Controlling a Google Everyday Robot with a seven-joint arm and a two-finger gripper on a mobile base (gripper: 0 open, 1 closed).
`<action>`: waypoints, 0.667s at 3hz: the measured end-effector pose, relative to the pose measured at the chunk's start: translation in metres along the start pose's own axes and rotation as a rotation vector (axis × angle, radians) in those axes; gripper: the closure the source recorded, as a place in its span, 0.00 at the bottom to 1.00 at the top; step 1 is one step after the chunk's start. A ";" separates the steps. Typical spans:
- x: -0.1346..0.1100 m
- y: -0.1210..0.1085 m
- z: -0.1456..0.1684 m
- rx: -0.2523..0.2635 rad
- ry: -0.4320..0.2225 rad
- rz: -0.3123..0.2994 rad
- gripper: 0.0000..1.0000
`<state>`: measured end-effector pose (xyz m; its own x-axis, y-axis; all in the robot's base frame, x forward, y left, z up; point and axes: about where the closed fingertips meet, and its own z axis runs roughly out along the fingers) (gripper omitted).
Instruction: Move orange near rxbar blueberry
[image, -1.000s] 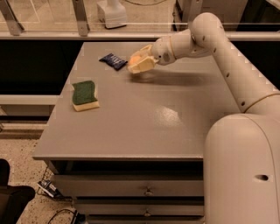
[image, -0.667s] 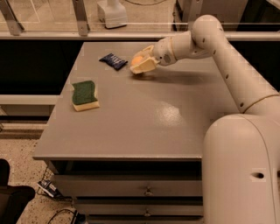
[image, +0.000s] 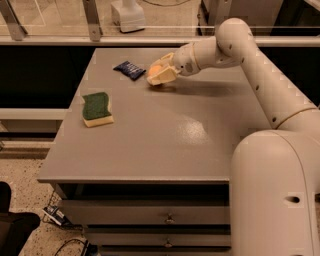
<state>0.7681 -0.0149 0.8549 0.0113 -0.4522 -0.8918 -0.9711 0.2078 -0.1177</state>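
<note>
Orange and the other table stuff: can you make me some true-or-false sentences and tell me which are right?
1. The gripper is opening around the orange. True.
2. The orange sits on top of the rxbar blueberry. False: it is beside the bar, with a strip of bare table between them.
3. The rxbar blueberry lies flat on the table. True.
4. The sponge lies between the orange and the bar. False: it lies by itself, closer to the camera than both.
5. The sponge has its green side facing up. True.
</note>
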 end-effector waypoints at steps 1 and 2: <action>0.000 0.001 0.004 -0.006 -0.001 0.001 0.36; 0.000 0.002 0.008 -0.011 -0.001 0.001 0.14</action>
<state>0.7681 -0.0079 0.8513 0.0104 -0.4511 -0.8924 -0.9737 0.1984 -0.1116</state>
